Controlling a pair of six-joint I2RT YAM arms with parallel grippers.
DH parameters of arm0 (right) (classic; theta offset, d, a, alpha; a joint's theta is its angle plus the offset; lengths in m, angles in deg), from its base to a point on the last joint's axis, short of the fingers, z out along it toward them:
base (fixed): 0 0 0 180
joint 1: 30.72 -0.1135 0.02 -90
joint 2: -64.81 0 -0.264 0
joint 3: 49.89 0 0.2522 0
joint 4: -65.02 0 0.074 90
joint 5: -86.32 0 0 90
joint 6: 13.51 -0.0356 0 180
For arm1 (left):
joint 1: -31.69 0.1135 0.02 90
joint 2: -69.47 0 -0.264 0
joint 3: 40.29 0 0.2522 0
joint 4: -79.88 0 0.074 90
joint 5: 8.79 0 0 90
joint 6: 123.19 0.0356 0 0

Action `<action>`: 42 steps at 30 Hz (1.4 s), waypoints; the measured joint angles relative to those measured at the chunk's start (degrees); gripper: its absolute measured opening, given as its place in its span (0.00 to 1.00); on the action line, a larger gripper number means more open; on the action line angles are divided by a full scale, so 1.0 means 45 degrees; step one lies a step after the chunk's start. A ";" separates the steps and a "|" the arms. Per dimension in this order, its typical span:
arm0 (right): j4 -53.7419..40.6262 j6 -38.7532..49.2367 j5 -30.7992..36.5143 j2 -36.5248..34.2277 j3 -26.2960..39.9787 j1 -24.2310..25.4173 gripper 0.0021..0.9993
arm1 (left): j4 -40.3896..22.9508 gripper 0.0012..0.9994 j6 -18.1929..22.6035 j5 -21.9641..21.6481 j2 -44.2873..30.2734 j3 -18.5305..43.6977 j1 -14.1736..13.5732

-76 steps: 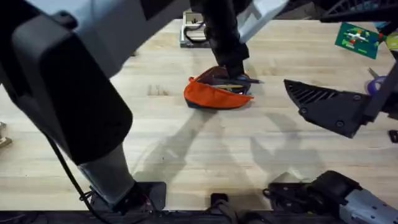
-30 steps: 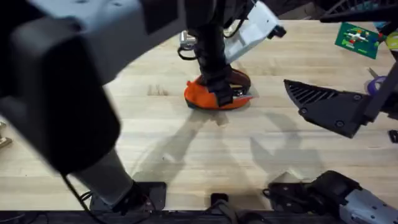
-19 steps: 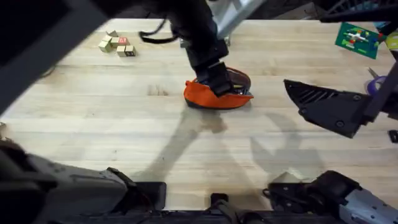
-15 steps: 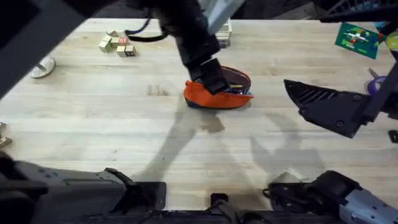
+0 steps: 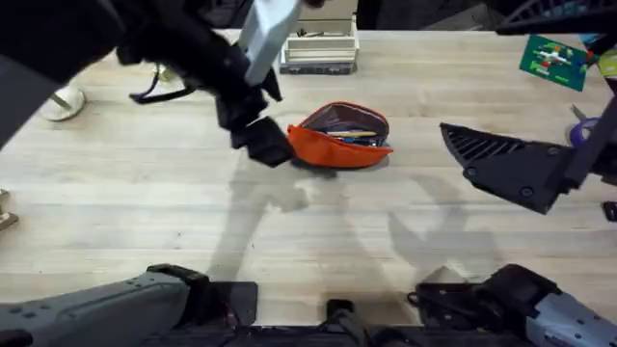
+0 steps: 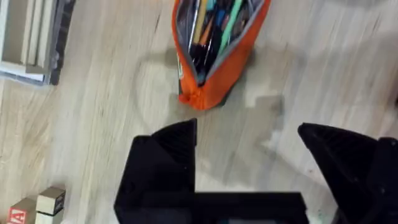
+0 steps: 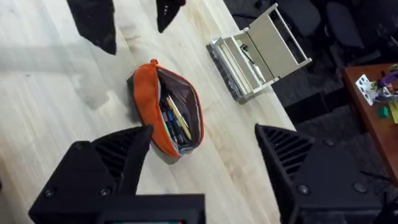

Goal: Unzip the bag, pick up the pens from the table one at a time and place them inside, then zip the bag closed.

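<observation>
**Two arms clear of an unzipped pouch lying crosswise on the table**

One orange bag (image 5: pixel 337 143) lies near the middle of the table (image 5: pixel 318 241), slightly toward the far side, with its long axis running left to right. In the overhead view its pinched end, with a small knotted tab, points left and its mouth faces up and toward the far edge. The zipper is open along the whole top, and the grey lining shows a bundle of pens (image 6: pixel 214 28) inside, yellow, green and dark barrels among them, all lying along the pouch's length. A dark base strip edges the pouch's near side.

Half a second ago the left gripper (image 5: pixel 258 135) hung directly over the left half of the pouch, hiding part of the opening. It has since pulled away leftward and sits just off the pouch's left tip, apart from it, so the whole mouth is now exposed. The bag itself has kept its place and heading. The left wrist view shows that gripper's black fingers (image 6: pixel 163 163) spread wide with nothing between them.

The right gripper (image 5: pixel 511 169) has not moved; it hovers to the right of the bag, well apart from it, and its fingers (image 7: pixel 109 163) are likewise splayed and empty.

A grey case (image 5: pixel 318 48) with its lid up stands at the far edge, beyond the pouch.
</observation>
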 joint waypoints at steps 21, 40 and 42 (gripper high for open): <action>0.0000 0.0000 0.0000 0.0000 0.0000 0.0000 1.00 | 0.1863 0.99 0.2981 0.1862 0.0141 -0.1655 0.4982; 0.0000 0.0000 -0.0005 -0.0225 0.0000 0.0000 1.00 | 0.1859 0.99 0.5165 0.2643 0.0086 -0.2024 0.4986; 0.0000 0.0000 -0.0005 -0.0318 0.0000 0.0000 1.00 | 0.1863 0.99 0.5643 0.2912 -0.0091 -0.2251 0.5070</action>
